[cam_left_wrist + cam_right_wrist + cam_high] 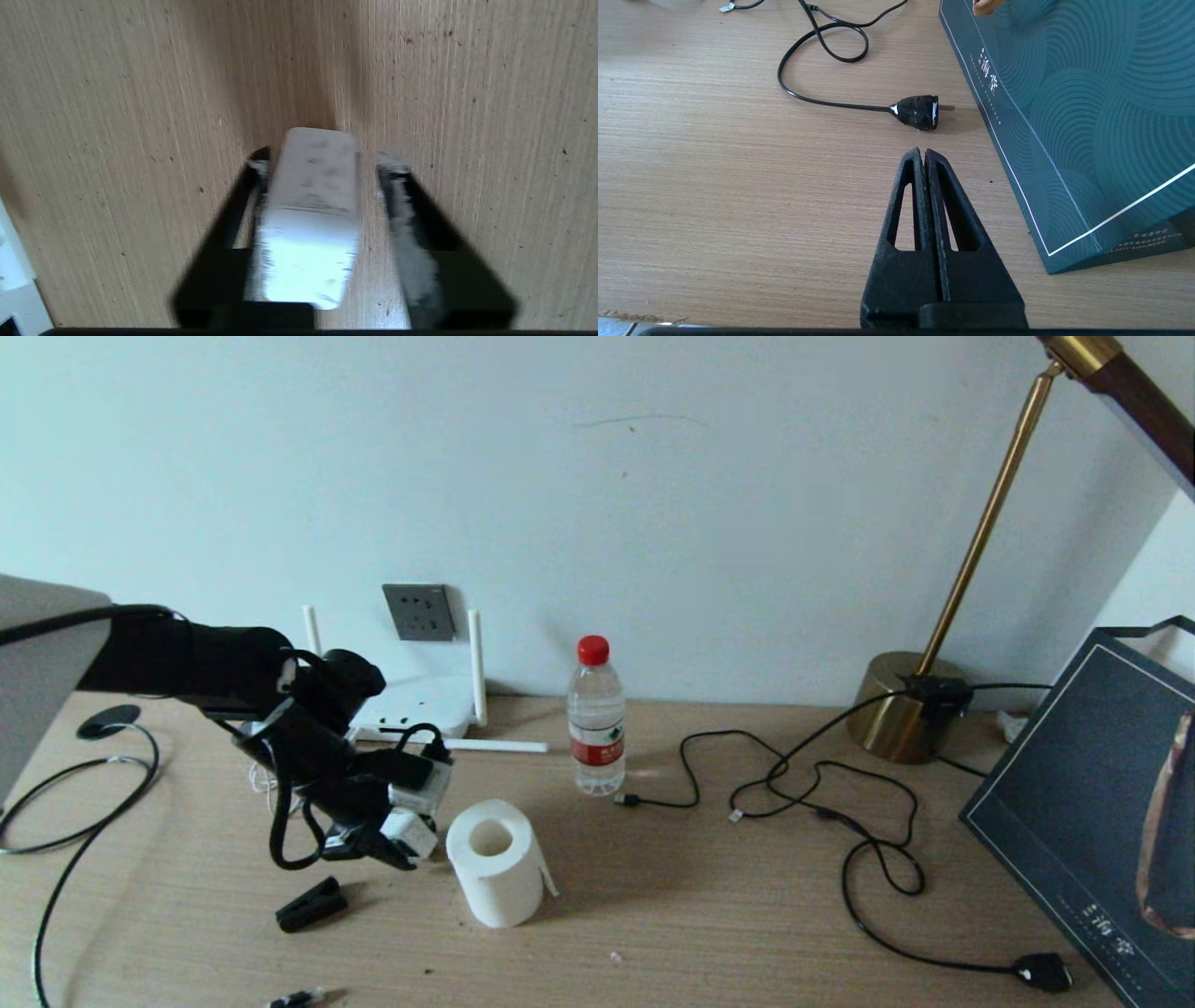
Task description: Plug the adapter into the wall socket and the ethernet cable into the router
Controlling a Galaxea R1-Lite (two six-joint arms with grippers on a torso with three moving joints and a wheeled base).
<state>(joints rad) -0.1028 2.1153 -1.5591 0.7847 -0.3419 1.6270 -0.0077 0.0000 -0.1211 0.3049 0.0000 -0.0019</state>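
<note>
The left gripper (322,161) brackets the adapter (310,219) low over the desk (117,140): one finger looks pressed to its side, the other shows a sliver of gap, so a firm grip is uncertain. The adapter's long axis runs along the fingers, pointing out past the tips. Well apart, up behind the router, is the wall socket (419,611), the likely target. The right gripper (923,156) rests pinched together, empty.

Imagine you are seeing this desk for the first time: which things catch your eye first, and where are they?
The black left end effector stands out at the desk's left, its fingers on either side of a small white adapter just above the wood. Beside it stands a white paper roll, with a red-capped water bottle behind. A brass lamp stands at the back right, above loops of black cable.
</note>
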